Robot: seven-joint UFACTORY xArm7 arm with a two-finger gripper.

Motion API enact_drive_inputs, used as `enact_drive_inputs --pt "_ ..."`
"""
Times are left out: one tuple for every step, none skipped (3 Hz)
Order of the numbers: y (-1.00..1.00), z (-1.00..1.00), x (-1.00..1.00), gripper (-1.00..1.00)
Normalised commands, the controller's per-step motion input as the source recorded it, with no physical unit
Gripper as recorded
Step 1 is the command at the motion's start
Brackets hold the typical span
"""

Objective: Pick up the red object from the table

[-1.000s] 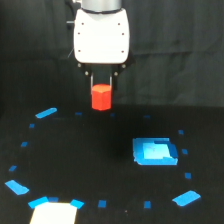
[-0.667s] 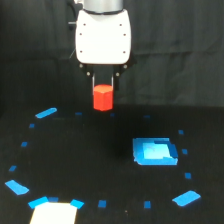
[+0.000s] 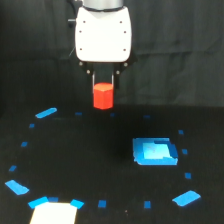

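Two fingers of the hand [image 3: 103, 82] pinch the red object [image 3: 103, 96] (top end), clear above the table [image 3: 100, 165].

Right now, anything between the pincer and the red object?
No. The red object already sits between the pincer fingers, hanging under the white wrist housing. Nothing visible intervenes. The blue rectangle lies on the table, lower toward the exterior view's right.

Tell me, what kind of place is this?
Probably a robot test lab: a white robot gripper holds a small red-orange hexagonal block above a flat black table marked with blue tape patches, before a dark curtain.
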Motion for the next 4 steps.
enact_drive_inputs --pt "0.7 0.23 -0.02 -1.0" --pt "0.0 0.2 0.4 -1.0" --pt "0.32 0.12 0.24 -1.0" --pt "-0.12 0.37 0.0 -1.0"
